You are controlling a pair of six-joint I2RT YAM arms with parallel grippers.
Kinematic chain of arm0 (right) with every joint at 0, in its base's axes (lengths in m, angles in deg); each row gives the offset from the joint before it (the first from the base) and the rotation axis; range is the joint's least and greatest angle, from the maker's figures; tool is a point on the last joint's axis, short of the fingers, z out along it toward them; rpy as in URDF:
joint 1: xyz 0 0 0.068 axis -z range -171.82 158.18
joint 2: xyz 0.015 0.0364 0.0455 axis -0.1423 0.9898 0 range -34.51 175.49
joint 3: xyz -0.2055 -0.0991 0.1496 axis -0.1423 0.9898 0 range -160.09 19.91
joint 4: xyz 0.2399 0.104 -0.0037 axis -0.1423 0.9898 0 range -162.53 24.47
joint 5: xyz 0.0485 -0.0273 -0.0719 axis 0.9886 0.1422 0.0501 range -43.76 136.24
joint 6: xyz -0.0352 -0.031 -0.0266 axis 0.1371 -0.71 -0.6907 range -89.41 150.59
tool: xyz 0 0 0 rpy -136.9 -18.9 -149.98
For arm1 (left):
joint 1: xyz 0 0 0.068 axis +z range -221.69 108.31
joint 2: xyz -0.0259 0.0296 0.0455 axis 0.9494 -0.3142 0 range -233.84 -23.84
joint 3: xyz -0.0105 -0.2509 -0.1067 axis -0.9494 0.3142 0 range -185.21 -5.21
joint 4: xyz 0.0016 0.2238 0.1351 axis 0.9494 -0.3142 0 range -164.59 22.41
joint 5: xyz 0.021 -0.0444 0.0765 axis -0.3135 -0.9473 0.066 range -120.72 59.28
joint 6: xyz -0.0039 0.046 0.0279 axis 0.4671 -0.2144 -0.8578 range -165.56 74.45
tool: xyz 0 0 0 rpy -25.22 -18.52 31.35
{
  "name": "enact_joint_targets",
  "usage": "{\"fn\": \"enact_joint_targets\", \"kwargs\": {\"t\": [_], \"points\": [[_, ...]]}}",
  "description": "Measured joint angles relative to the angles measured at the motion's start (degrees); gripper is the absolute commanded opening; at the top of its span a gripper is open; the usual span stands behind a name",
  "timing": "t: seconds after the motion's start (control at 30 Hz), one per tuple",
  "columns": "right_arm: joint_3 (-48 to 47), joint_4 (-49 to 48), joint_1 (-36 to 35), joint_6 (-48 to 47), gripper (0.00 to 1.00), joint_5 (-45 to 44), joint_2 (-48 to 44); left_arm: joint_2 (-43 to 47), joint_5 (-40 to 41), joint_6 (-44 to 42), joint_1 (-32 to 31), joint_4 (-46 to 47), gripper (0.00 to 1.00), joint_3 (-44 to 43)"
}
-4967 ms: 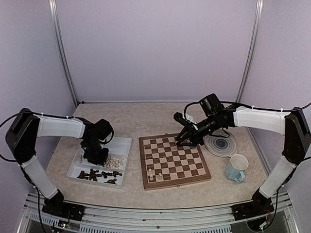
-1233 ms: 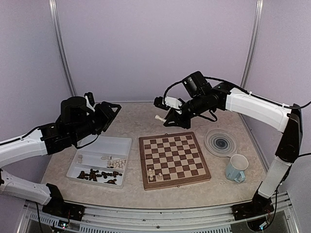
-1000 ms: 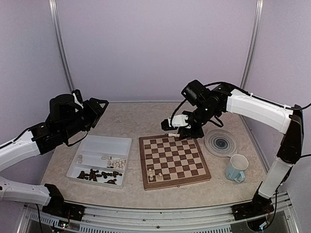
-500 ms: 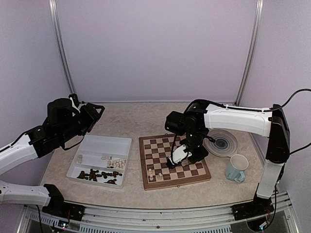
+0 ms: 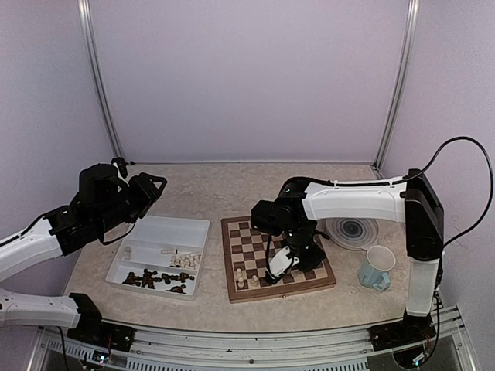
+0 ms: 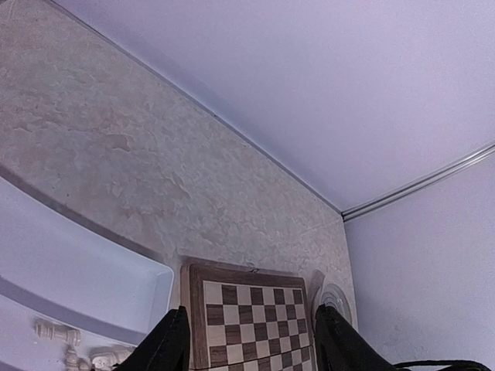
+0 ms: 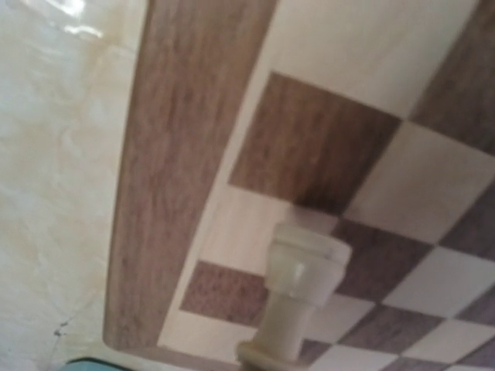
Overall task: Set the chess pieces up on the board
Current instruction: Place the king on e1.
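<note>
From above, three pale pieces point(image 5: 254, 280) stand at the board's point(image 5: 309, 272) near edge, the right gripper point(image 5: 280, 261) pinching a fourth piece point(image 5: 276, 265) beside them, the rest in the tray point(image 5: 174, 222) left of the board; left wrist: left gripper point(image 6: 249, 345) half open, empty; right wrist: that fourth piece point(image 7: 302, 286) over the board's corner.

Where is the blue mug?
In the top view, the mug stands on the right side, beside the near right corner of the chessboard, in front of the round plate.
</note>
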Motion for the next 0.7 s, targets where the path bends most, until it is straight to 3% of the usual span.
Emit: {"fn": "enact_joint_targets", "kwargs": {"t": [0.07, 0.2, 0.4, 0.7], "points": [[0.0, 0.0, -0.3, 0.3, 0.01, -0.2, 0.5, 0.1, -0.2, 0.0, 0.0, 0.0, 0.56, 0.3], [0.0, 0.1, -0.5, 0.7, 0.17, -0.4, 0.8, 0.7, -0.6, 0.0, 0.0, 0.1, 0.56, 1.3], [-0.4, 0.2, -1.0, 1.3, 0.29, 0.0, 0.8, 0.9, -1.1, 0.1, 0.1, 0.3, 0.56, 2.4], [-0.8, 0.1, -1.2, 2.1, 0.30, 1.8, 0.8, 0.8, -2.1, 0.3, 0.2, 1.6, 0.56, 2.9]]}}
